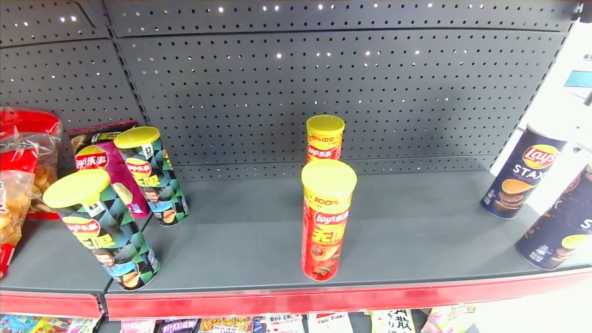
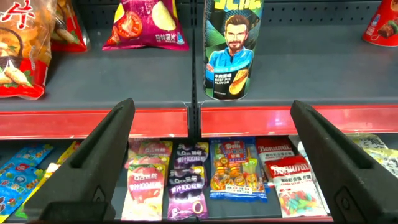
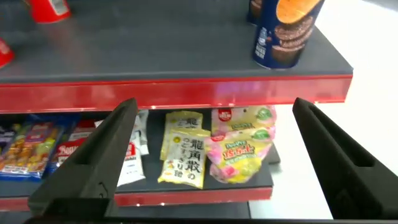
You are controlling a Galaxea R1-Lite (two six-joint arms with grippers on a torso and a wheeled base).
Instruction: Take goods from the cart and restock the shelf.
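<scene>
The head camera looks forward and down onto the grey shelf (image 1: 259, 240) from close in front, with the pegboard (image 1: 323, 92) beyond. The left wrist camera sits lower, level with the red front edge (image 2: 50, 123), facing the near-left green can (image 2: 231, 50), which the head view shares. The right wrist camera faces the right end, sharing the dark blue can (image 3: 283, 34).

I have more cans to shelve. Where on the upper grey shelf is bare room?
Two bare patches: between the green cans and the red cans, and another from the red cans to the blue cans. The left end, with snack bags, is crowded.
</scene>
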